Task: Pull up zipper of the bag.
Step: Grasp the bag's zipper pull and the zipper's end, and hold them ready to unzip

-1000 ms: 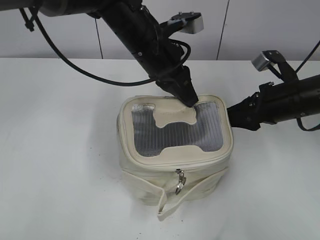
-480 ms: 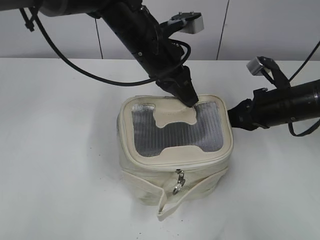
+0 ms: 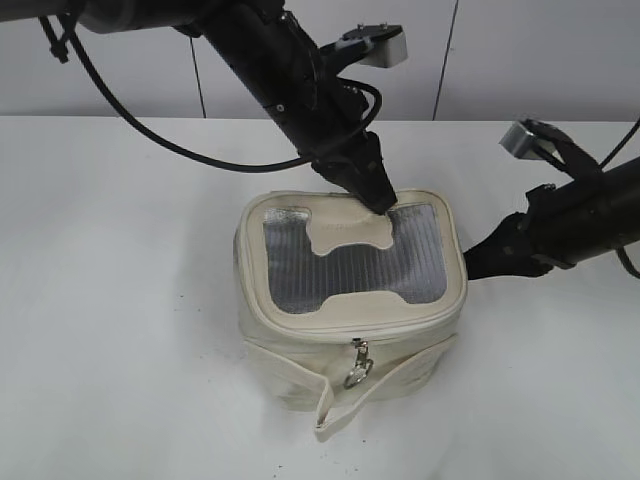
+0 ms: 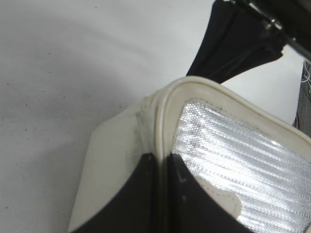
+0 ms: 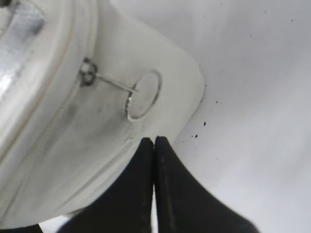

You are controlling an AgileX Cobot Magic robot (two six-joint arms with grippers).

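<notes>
Standing on the white table (image 3: 120,300), the cream bag (image 3: 350,330) has its lid rim seemingly pinched by the left gripper (image 3: 380,203), while the right gripper (image 5: 154,141), clenched on nothing, sits just below a zipper pull ring (image 5: 143,94).

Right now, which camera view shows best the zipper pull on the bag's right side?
The right wrist view: the zipper pull hangs large and sharp above the shut right gripper. The exterior view shows only the front pull; the left wrist view shows none.

Both claws (image 3: 380,203) (image 5: 154,141) pinched closed
</notes>
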